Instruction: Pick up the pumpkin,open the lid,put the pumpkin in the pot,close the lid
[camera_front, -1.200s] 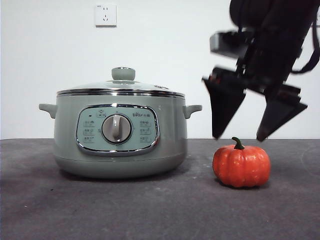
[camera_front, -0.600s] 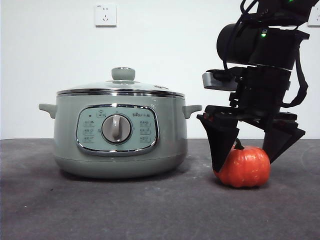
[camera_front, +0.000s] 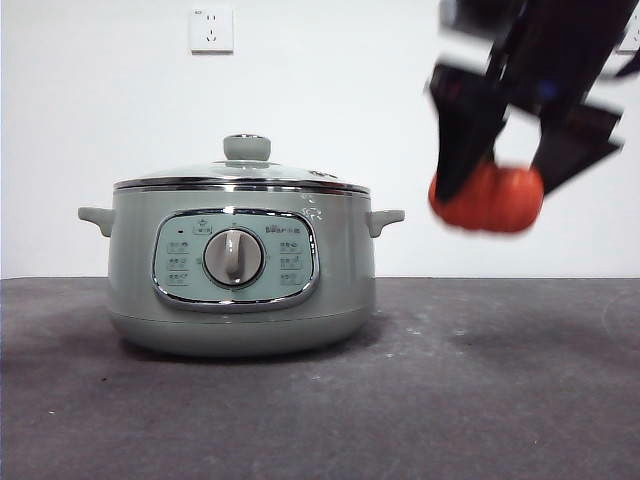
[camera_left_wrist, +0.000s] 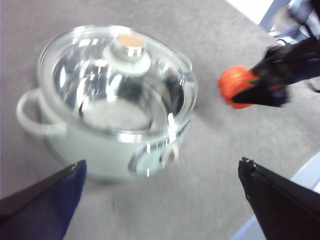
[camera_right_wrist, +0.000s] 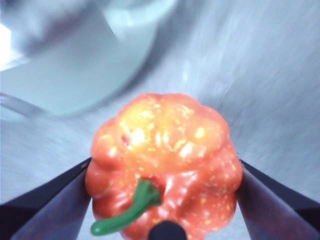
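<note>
My right gripper (camera_front: 500, 185) is shut on the orange-red pumpkin (camera_front: 488, 198) and holds it in the air, to the right of the pot and about level with its rim. The right wrist view shows the pumpkin (camera_right_wrist: 162, 167) filling the space between the two jaws, green stem toward the camera. The sage-green pot (camera_front: 240, 265) stands on the table with its glass lid (camera_front: 240, 177) and green knob (camera_front: 246, 147) in place. My left gripper (camera_left_wrist: 160, 200) hangs open in the air, short of the pot (camera_left_wrist: 107, 135), with nothing between its jaws.
The dark grey table (camera_front: 450, 400) runs to a white wall with a socket (camera_front: 211, 30). In the left wrist view the table edge (camera_left_wrist: 280, 210) and the right arm with the pumpkin (camera_left_wrist: 235, 86) lie beyond the pot.
My right gripper came down around the pumpkin on the table, shut on it and has lifted it well off the surface. The pot and lid have not moved.
</note>
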